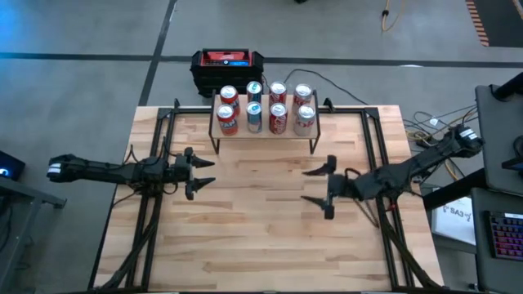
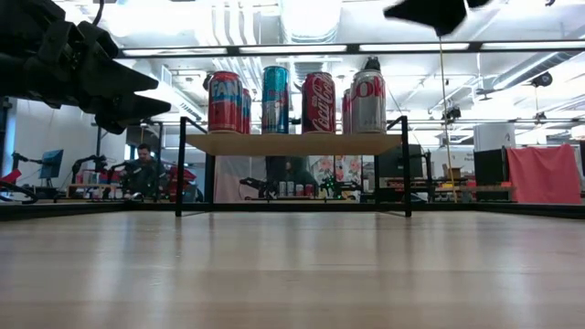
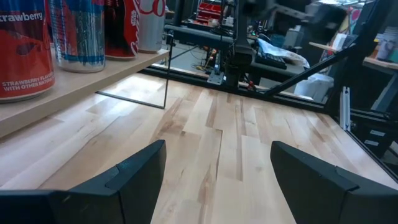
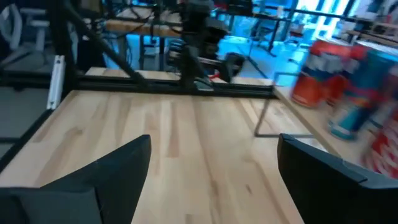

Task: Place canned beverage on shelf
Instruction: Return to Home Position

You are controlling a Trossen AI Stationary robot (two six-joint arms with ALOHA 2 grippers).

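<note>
— One wide wooden desk (image 1: 261, 245) carries all of it, as far as I can see from where I stand. What are the arms doing?

— Both are raised over the middle of it, facing one another. The left arm (image 1: 114, 171) reaches in from the desk's left edge and the right arm (image 1: 409, 167) from its right edge, with bare wood between them.

— And the shelf?

— The shelf (image 2: 292, 144) stands at the middle of the desk's far edge, a light board on thin black legs. Just past that edge, off the desk, sits a black-and-red box (image 1: 227, 65).

— Is anything held?

— No. The left gripper (image 1: 211, 171) has its fingers (image 3: 124, 180) spread wide with only air between them. It is well apart from the shelf, out in front of the shelf's left end. The right gripper (image 1: 305, 185) is spread just as wide and is just as empty. It sits in front of the shelf's right end, a little closer to the desk's near edge than the left one.

— So where are the drinks?

— Eight cans (image 1: 278, 118) stand upright on the shelf's board, in two rows of four, like behind like. Red ones are at the left end, then blue, then red and white, then silver and red at the right end.
</note>
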